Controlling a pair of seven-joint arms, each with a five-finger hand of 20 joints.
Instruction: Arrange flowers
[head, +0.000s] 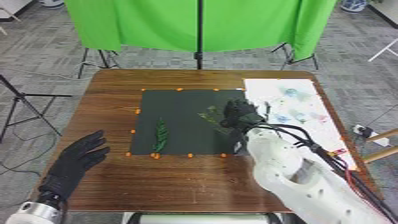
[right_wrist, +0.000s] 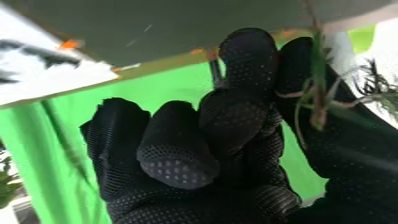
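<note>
Right hand (head: 238, 114), black fabric glove: fingers curled, pinching one thin, wispy green sprig (head: 211, 116), over the right part of a rectangular dark-grey mat (head: 185, 107). One long, dark-green, feathery leaf (head: 161, 136): on the mat's left part. White sheet (head: 306, 102), small pale flowers lying on it: beside the mat's right edge. Left hand (head: 80, 154), black-gloved, fingers spread: left of the mat.

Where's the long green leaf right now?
Head view: the leaf lies on the lower left part of the dark mat, just right of the left robot hand.
</note>
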